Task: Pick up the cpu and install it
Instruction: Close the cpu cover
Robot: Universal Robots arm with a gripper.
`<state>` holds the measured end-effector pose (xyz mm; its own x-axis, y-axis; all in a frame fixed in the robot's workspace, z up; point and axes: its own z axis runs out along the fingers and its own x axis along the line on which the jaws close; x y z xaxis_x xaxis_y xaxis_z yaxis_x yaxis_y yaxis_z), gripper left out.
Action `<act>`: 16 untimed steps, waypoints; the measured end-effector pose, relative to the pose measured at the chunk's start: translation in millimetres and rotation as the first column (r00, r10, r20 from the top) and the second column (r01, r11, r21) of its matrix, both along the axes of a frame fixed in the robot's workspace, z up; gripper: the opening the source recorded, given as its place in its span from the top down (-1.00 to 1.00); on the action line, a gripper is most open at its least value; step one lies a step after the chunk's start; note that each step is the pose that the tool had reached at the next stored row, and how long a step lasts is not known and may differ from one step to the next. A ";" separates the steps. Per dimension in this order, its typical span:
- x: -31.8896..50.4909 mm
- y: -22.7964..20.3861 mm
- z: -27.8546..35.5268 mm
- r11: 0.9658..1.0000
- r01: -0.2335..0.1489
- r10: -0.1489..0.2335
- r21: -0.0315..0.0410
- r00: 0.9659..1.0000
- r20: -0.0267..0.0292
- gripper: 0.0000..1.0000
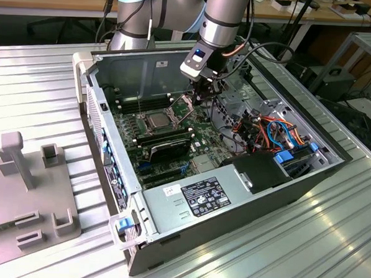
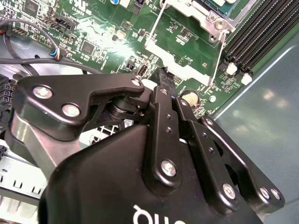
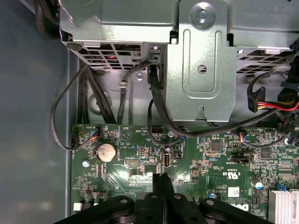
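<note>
exterior view: high, oblique, whole computer case [image 1: 142, 65] | both wrist views: close, facing shared motherboard [image 3: 224, 161] past pincer [image 3: 161, 179]

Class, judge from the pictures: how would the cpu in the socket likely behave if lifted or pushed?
The cpu looks thin, flat and metal-topped: probably stiff and light. Its smooth top may be slippery. Being flat, it should not roll.

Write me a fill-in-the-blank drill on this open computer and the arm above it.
1. The cpu lies in its ____ on the motherboard.
2. The hinged metal frame beside it is swung ____.
3. The gripper above the motherboard is fully ____.
4. The round silver disc on the motherboard is a coin ____.
Missing: socket; open; shut; battery.
</note>
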<state>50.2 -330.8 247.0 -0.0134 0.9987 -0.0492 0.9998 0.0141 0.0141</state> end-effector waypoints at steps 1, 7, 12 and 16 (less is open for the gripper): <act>0.0 0.0 0.0 1.000 0.000 0.000 0.000 1.000 0.000 0.79; -1.3 0.0 0.0 1.000 0.000 0.000 0.000 1.000 0.000 0.79; -5.3 0.0 0.0 1.000 0.000 0.000 0.000 1.000 0.000 0.79; -9.5 0.0 -0.1 1.000 0.000 0.000 0.000 1.000 0.000 0.79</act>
<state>40.8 -330.8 246.9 -0.0133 0.9987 -0.0492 0.9998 0.0140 0.0141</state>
